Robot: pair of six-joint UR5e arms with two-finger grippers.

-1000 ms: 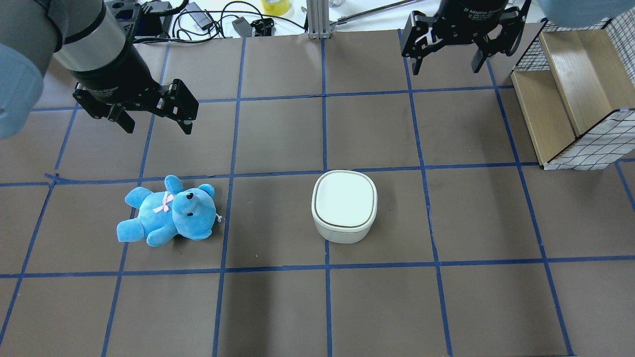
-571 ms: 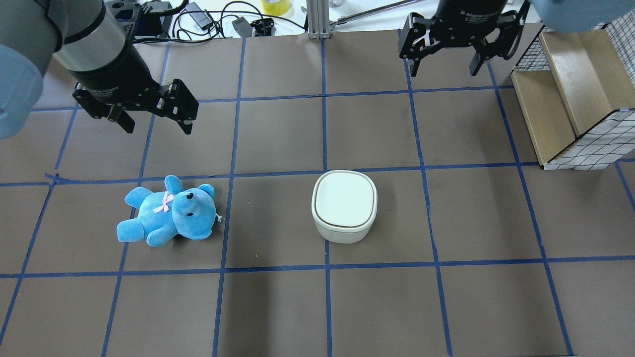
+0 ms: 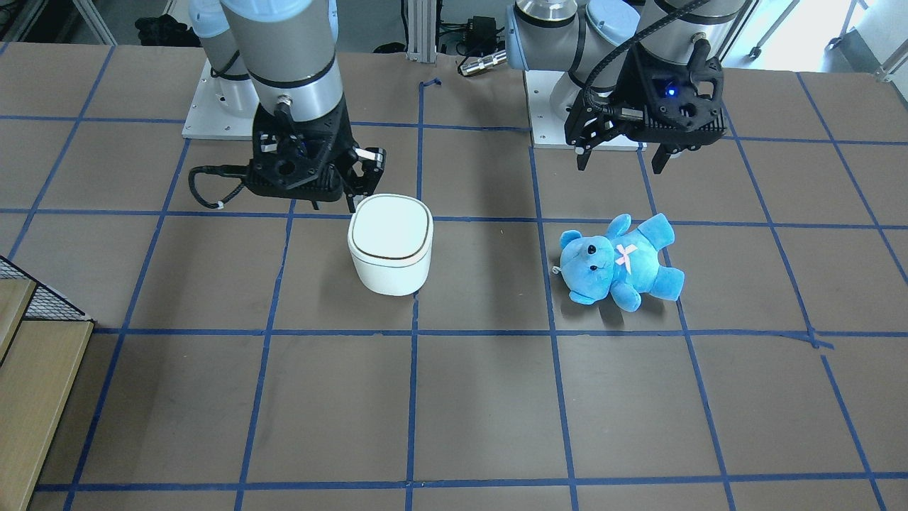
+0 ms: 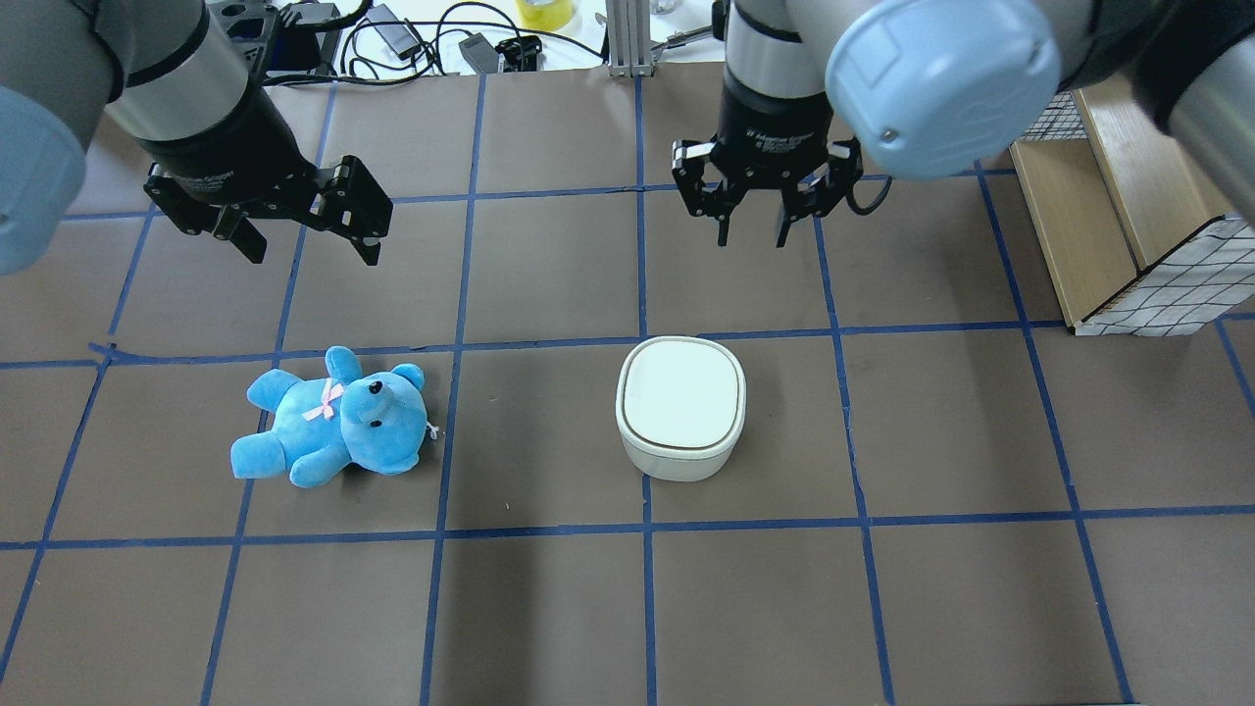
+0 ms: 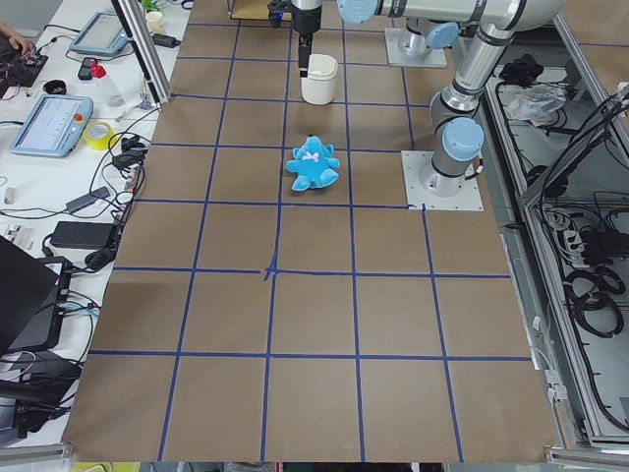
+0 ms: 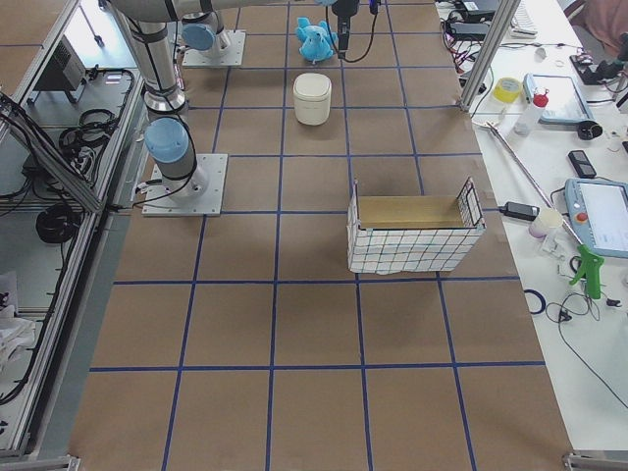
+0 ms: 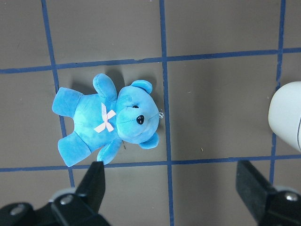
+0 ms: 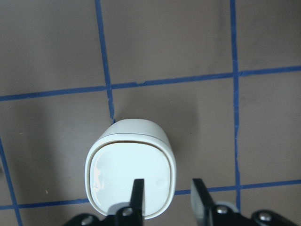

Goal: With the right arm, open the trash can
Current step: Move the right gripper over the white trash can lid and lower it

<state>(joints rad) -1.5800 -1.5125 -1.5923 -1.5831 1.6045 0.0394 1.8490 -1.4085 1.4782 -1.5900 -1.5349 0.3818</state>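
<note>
The white trash can (image 4: pixel 680 407) stands mid-table with its lid shut, as the front view (image 3: pixel 390 245) and right wrist view (image 8: pixel 131 169) also show. My right gripper (image 4: pixel 753 238) hangs above it without touching; its jaws are narrowed with a clear gap and hold nothing. In the right wrist view the gripper (image 8: pixel 167 197) frames the lid's near edge. In the front view the right gripper (image 3: pixel 333 204) shows just behind the can. My left gripper (image 4: pixel 314 257) is wide open and empty above the blue teddy bear (image 4: pixel 333 422), seen below it in the left wrist view (image 7: pixel 108 122).
A wooden crate with wire-mesh sides (image 4: pixel 1128 196) stands at the right edge, also seen in the right side view (image 6: pixel 412 231). Cables and a yellow tape roll (image 4: pixel 544 12) lie past the far edge. An aluminium post (image 4: pixel 627 39) stands at the back centre.
My right arm swung in from the far right to above the trash can, and its jaws have narrowed. The left arm, teddy bear and trash can have not moved.
</note>
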